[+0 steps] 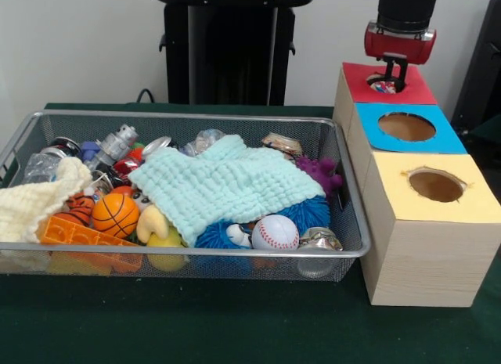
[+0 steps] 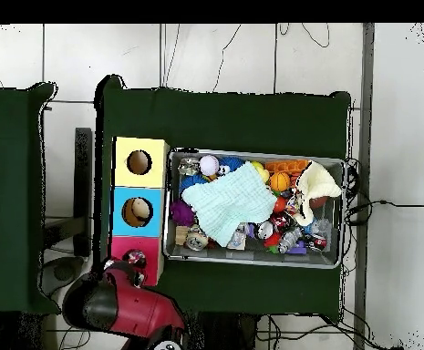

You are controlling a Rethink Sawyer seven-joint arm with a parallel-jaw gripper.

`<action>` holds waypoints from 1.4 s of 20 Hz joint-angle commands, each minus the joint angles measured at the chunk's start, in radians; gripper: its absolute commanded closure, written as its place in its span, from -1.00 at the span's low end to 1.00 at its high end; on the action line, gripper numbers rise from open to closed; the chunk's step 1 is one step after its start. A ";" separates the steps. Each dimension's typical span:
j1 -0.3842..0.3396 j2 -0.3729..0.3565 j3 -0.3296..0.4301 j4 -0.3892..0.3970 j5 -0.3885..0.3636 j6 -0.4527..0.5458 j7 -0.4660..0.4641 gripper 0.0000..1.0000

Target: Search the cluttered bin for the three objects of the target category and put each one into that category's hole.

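The gripper (image 1: 394,81) dips into the red hole (image 1: 383,84), fingers closed on a spotted scrap (image 1: 381,88).

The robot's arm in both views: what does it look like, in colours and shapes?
In the front view the arm is a thick black cylinder ending in a red block with silver corners. Below it hangs the small black tool. From overhead the arm looks bulky and rounded, red with black parts. No cables can be made out on it, but white markings can.
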 commanded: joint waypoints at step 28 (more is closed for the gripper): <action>-0.066 -0.028 -0.035 -0.138 -0.141 0.299 0.111 1.00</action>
